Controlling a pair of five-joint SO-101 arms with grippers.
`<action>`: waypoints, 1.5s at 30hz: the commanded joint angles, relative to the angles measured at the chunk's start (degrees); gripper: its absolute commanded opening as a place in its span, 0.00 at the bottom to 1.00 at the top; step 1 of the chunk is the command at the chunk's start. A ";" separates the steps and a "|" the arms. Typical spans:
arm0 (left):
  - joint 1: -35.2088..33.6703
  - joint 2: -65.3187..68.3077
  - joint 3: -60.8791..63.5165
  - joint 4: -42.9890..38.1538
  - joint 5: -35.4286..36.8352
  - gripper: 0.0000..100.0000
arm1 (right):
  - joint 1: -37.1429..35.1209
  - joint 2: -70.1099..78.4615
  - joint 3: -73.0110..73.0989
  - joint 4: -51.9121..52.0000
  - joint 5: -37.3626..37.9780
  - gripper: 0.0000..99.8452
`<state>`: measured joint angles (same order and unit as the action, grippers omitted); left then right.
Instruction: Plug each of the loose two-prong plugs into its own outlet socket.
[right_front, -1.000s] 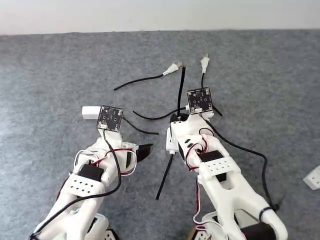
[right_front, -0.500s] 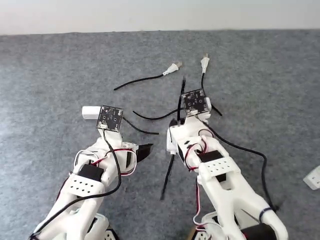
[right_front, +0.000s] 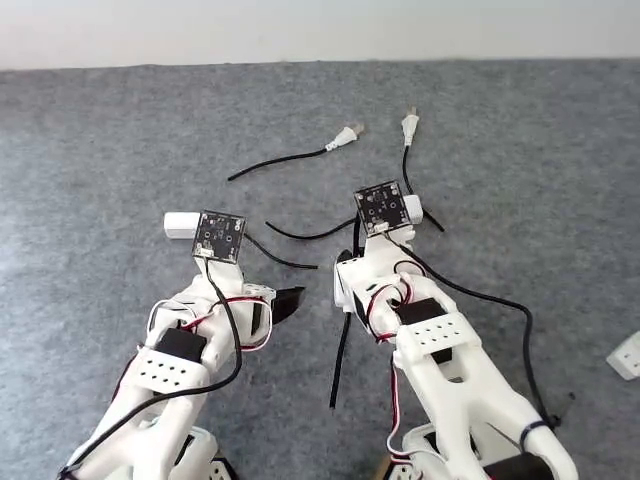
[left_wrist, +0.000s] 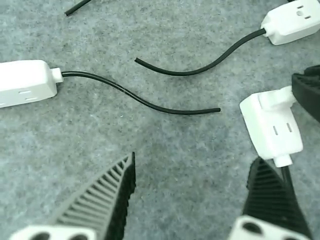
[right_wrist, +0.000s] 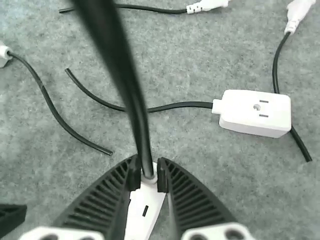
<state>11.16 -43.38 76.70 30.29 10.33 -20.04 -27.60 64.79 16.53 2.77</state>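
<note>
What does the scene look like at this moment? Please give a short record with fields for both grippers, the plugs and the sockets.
Left gripper: open, empty, over the grey carpet.
Right gripper: shut on a white plug with black cord.
Other plugs: one white two-prong plug and a second plug, both loose on the carpet, unplugged.
Sockets: one under the held plug; one free white socket and another socket lie on the carpet, nothing plugged in.

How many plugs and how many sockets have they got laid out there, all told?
Plugs: 3, counting the held plug in the right gripper
Sockets: 3
White block at the high view's edge, kind unclear: 1
Total: 7
</note>
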 joint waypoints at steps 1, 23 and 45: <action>-0.26 -1.49 -0.57 -1.14 -0.70 0.34 | -1.71 0.75 -0.88 1.63 2.81 0.01; -0.26 -1.49 -0.57 -1.14 -0.79 0.34 | -1.98 9.36 -8.79 6.81 2.99 0.13; -0.26 -1.49 -0.57 -1.32 -0.79 0.34 | -4.70 10.15 -10.11 3.30 2.99 0.12</action>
<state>11.16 -43.38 76.70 30.29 9.98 -24.70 -17.32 57.58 21.27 5.23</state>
